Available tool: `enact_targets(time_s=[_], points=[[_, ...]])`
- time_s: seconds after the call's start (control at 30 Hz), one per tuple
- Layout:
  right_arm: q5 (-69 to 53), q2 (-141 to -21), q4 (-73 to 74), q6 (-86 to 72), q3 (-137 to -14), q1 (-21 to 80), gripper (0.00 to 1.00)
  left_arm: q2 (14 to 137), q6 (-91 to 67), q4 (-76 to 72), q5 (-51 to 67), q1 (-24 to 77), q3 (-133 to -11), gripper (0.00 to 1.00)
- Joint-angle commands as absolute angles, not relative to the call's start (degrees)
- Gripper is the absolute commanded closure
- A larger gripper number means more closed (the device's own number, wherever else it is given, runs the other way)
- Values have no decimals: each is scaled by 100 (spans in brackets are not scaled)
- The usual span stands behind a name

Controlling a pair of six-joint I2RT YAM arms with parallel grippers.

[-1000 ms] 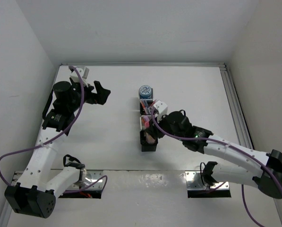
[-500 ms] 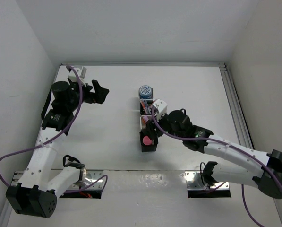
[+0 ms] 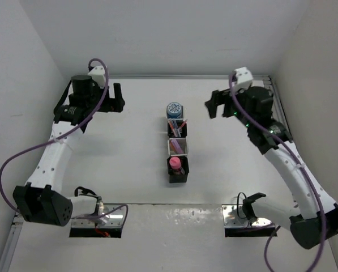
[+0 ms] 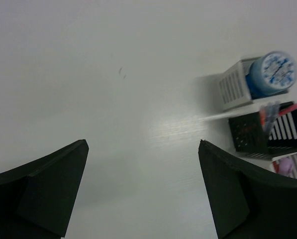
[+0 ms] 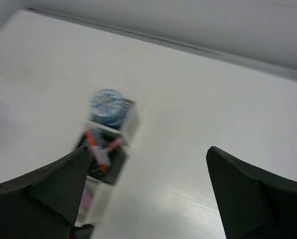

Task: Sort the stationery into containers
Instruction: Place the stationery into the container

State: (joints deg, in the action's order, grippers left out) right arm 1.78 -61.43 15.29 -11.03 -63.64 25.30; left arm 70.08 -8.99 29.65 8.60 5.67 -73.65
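Observation:
The containers [image 3: 177, 170] form a short row of black mesh and white cups in the middle of the table. A blue-and-white roll [image 3: 174, 109] tops the far white cup, pens [image 3: 179, 127] stand in the black cup in front of it, and a pink marker [image 3: 175, 164] stands in the nearest black cup. My left gripper [image 3: 115, 98] hovers open at the far left, well away from the row. My right gripper [image 3: 217, 107] hangs open and empty at the far right. The left wrist view shows the roll [image 4: 273, 73] and pens [image 4: 273, 111]; the blurred right wrist view shows the roll [image 5: 107, 105].
A raised rail [image 3: 282, 122] runs along the table's right edge, and white walls close in the back and both sides. Metal mounting plates [image 3: 245, 218] sit at the near edge by the arm bases.
My right gripper opened over the nearest black cup, left the pink marker standing in it, then swung up to the far right. My left arm drew back toward the far left corner.

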Motion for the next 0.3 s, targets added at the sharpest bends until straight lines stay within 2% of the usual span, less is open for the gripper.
enact_targets(time_s=[0.0, 0.13, 0.27], points=[[-368, -6389, 2731, -854, -6531, 1313, 1, 7119, -563, 3639, 264, 475, -7419, 0], [-973, -6600, 2997, -686, -6241, -399, 1, 6891, -484, 3218, 203, 448, -6892, 0], [-1370, -6750, 3120, -773, -6073, -1203, 1, 7021, -449, 3068, 167, 396, -6697, 0]])
